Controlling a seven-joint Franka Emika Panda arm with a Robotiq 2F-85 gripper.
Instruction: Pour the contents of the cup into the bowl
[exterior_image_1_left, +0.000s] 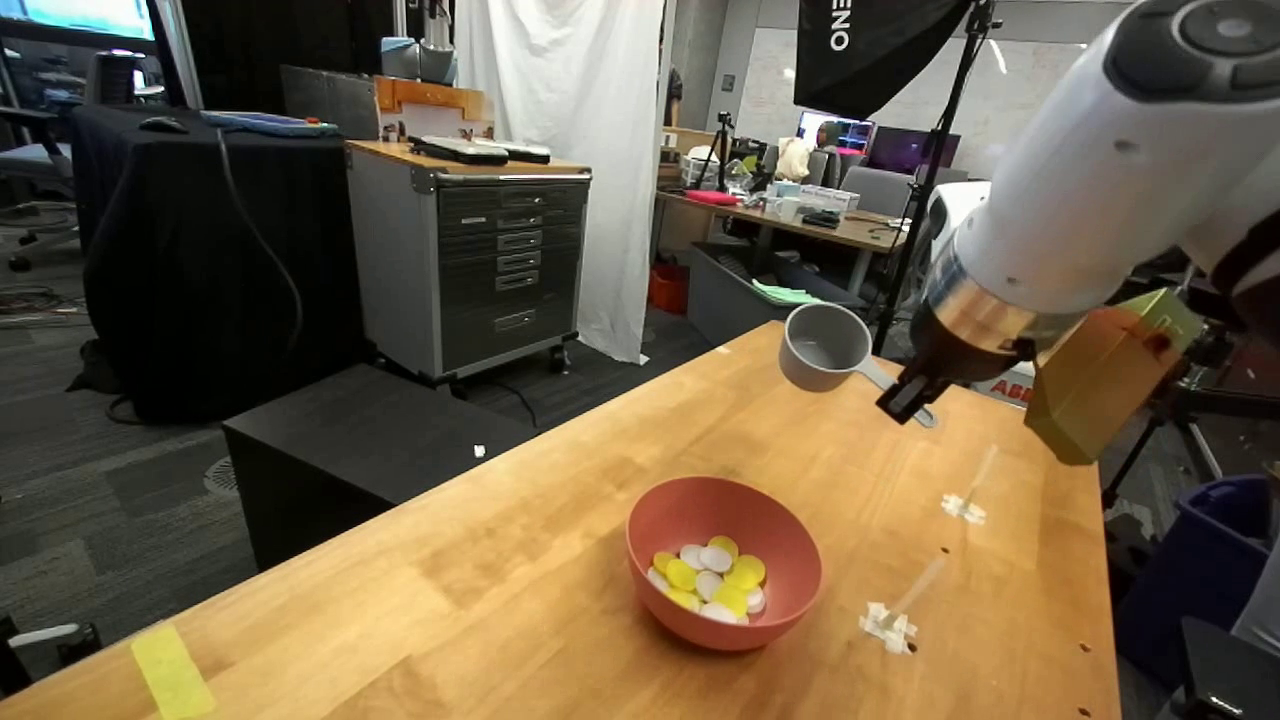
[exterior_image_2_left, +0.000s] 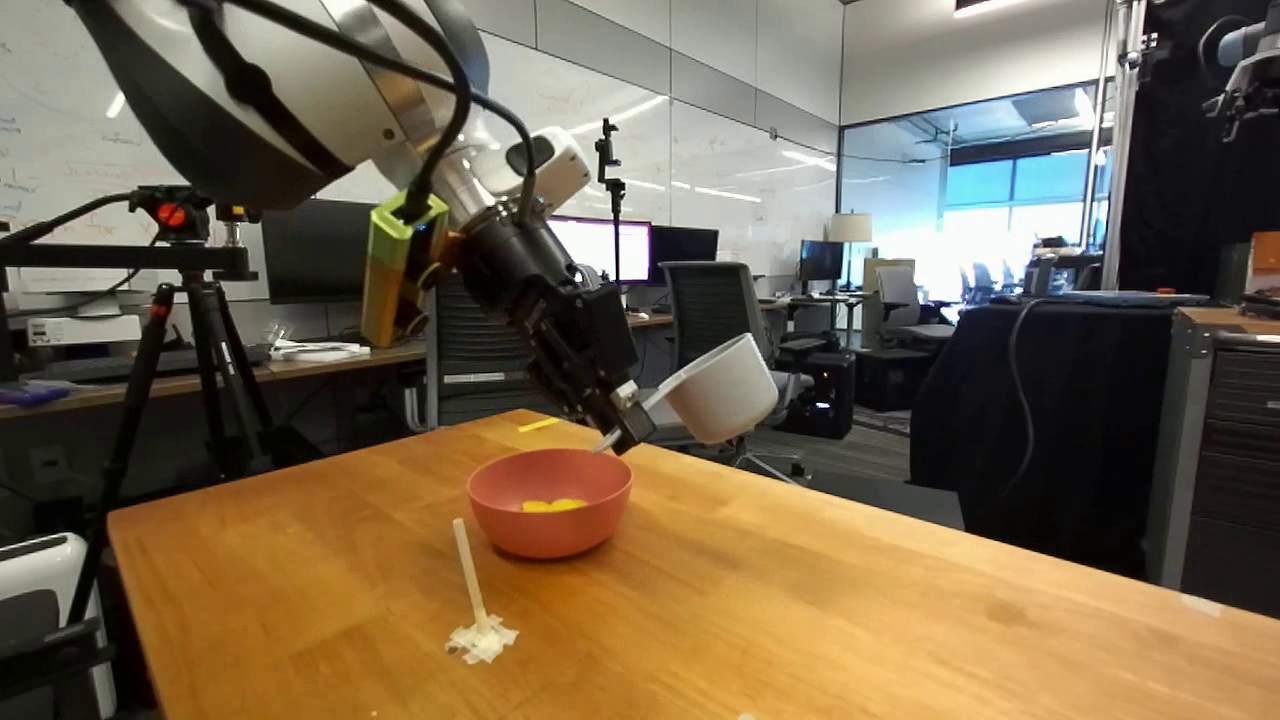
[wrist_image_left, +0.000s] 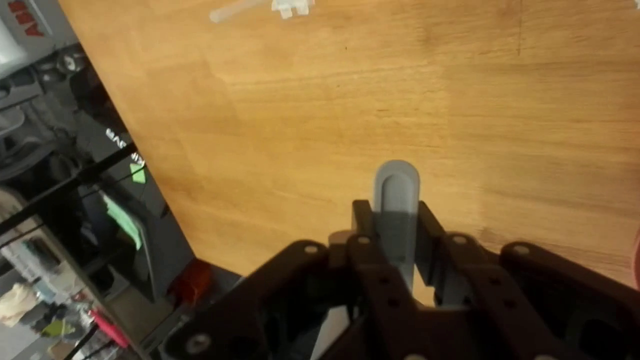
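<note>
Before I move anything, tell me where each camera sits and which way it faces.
In an exterior view: above the table, looking down over bowl and cup towards the drawers; arm and fingers reach in from the right.
In an exterior view: just above table height, looking across towards the whiteboard; arm and fingers reach in from upper left.
Wrist view: on the arm's end, looking down past fingers and the cup's handle at the table.
Shared in both exterior views: bowl, cup, arm, fingers.

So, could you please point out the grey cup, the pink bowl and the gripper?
Grey cup (exterior_image_1_left: 824, 346): in an exterior view, on its inside.
Pink bowl (exterior_image_2_left: 550, 530): in an exterior view, on its outer wall.
Gripper (wrist_image_left: 395, 217): in the wrist view, midway between its fingertips.
</note>
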